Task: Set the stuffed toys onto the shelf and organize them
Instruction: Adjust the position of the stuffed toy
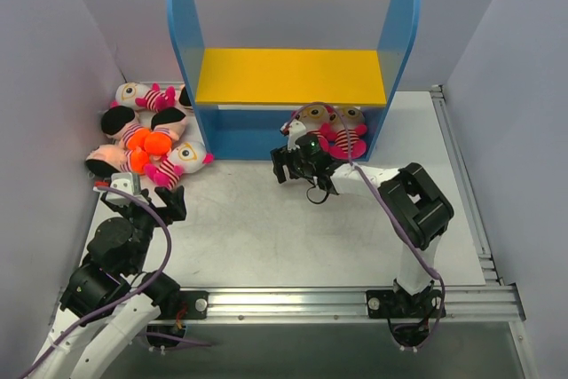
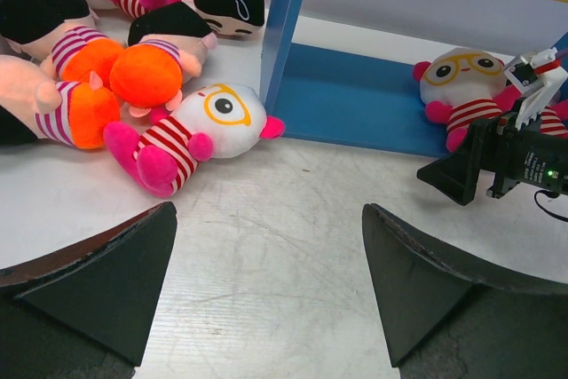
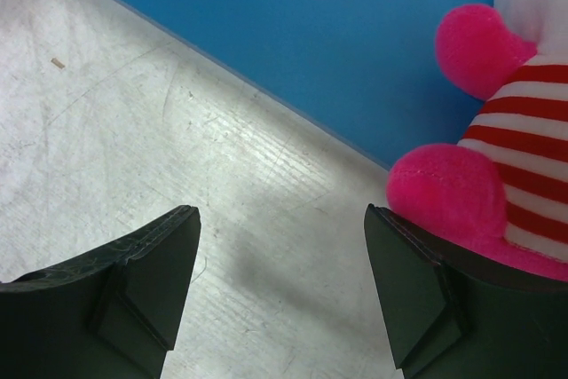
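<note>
The shelf [image 1: 293,77] stands at the back with blue side panels and a yellow upper board. Two striped stuffed toys [image 1: 335,126] sit on its blue base [image 2: 355,95] at the right end. My right gripper [image 1: 288,161] hovers open just in front of them, nothing between its fingers; a pink foot of the nearer toy [image 3: 444,188] lies against the right finger. Several more stuffed toys [image 1: 149,141] lie heaped on the table left of the shelf. My left gripper [image 2: 268,215] stands open over bare table, short of a white-headed toy with yellow glasses [image 2: 222,113].
Grey walls close in the table on the left, back and right. A metal rail [image 1: 461,175] runs along the right edge and the front. The shelf's left side panel [image 2: 286,33] stands between the toy heap and the base.
</note>
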{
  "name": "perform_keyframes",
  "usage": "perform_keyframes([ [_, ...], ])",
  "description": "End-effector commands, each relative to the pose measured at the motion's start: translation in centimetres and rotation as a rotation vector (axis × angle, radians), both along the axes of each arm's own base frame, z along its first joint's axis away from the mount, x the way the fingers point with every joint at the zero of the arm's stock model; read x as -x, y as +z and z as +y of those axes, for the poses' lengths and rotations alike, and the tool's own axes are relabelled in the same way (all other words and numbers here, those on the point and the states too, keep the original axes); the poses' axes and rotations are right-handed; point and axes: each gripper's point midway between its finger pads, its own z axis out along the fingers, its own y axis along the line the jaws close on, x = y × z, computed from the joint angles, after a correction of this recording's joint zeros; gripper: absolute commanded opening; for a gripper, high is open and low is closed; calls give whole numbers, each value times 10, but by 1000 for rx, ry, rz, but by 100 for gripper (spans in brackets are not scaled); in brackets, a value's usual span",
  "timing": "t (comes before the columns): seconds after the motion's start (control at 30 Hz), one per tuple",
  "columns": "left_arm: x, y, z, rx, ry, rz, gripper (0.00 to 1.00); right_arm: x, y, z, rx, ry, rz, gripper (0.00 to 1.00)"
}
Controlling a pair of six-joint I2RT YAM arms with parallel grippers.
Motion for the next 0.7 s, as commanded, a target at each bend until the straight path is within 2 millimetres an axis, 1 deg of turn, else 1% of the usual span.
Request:
perform_keyframes([
  [0.0, -2, 2, 0, -12, 2, -2, 94, -27, 19, -1, -30, -43, -73, 76],
  [0.1, -2, 2, 0, -12, 2, -2, 94, -33, 20, -2, -36, -53, -81, 75],
  [0.13, -2, 2, 0, -12, 2, -2, 94, -34, 18, -1, -33, -53, -79, 76],
  [0.4, -2, 2, 0, -12, 4, 1, 94, -39, 22, 4, -52, -54, -92, 76],
  [0.57, -2, 1, 0, -15, 4, 3, 94, -33, 30, 10, -70, -32, -96, 76],
  [0.67, -3, 1, 0, -14, 6, 3, 94, -24, 41, 16, -91, -3, -100, 77],
])
